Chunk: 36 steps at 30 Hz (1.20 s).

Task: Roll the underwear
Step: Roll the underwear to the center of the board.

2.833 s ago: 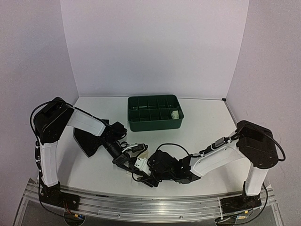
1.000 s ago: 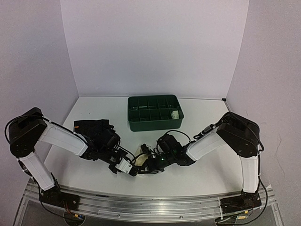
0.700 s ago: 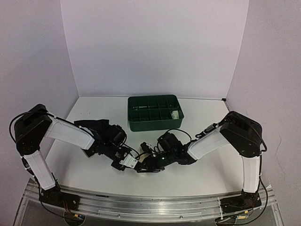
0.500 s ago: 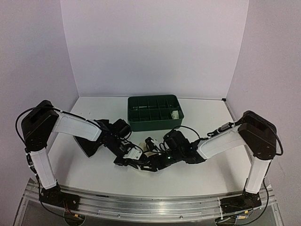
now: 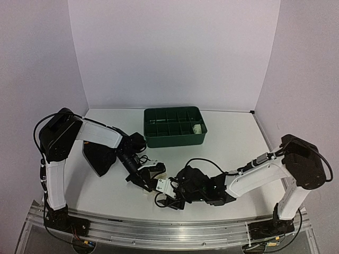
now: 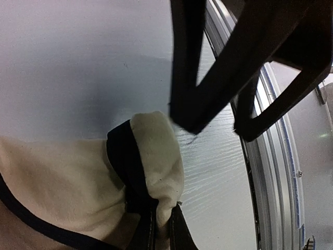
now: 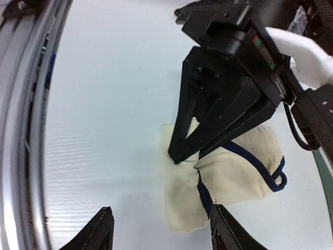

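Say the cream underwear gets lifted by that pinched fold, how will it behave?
The cream underwear probably goes floppy: it bunches where the left gripper pinches it. It is likely light, being thin cloth. It may unfold, since the fold looks loose.

No text, number or brand is legible in any view. The left gripper (image 7: 187, 155), just beyond the right gripper (image 7: 161, 209), bears a red-and-green mark (image 7: 261, 51) on its housing, too small to read.
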Each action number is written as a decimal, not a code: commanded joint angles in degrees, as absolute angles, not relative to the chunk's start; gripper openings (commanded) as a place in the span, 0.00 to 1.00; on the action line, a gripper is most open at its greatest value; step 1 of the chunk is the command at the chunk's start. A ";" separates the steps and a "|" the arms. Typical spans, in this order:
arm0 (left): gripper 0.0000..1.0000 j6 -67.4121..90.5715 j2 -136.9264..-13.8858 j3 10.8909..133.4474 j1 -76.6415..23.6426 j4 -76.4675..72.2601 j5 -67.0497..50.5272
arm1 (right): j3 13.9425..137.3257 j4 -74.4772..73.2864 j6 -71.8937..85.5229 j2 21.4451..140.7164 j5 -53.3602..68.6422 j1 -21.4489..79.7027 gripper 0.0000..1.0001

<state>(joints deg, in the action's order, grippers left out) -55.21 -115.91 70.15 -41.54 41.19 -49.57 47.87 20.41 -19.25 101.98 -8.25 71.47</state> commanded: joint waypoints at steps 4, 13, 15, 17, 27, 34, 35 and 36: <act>0.00 -54.51 -116.55 71.59 -40.36 43.98 -52.82 | 54.91 22.28 -29.06 110.83 -13.17 71.54 0.49; 0.00 -54.94 -117.32 72.46 -40.34 44.99 -52.92 | 56.57 21.07 -24.75 115.24 -15.88 71.26 0.18; 0.00 -55.94 -117.23 72.51 -40.34 45.69 -53.31 | 57.16 19.08 -21.97 115.36 -15.52 70.96 0.07; 0.01 -57.04 -116.94 72.56 -40.38 46.48 -53.47 | 57.60 16.37 -18.54 114.60 -13.57 70.55 0.00; 0.61 -69.23 -104.36 67.05 -36.73 43.40 -49.72 | 57.52 1.80 6.55 108.67 10.92 67.50 0.00; 0.61 -76.31 -92.49 54.41 -36.70 31.68 -49.14 | 60.40 2.13 22.10 114.54 25.17 62.81 0.00; 0.62 -75.94 -90.37 52.00 -37.44 28.79 -48.68 | 60.75 2.42 23.78 115.14 25.99 62.01 0.00; 0.62 -75.34 -88.67 49.91 -38.45 25.47 -47.60 | 61.20 2.66 25.20 115.73 26.63 61.27 0.00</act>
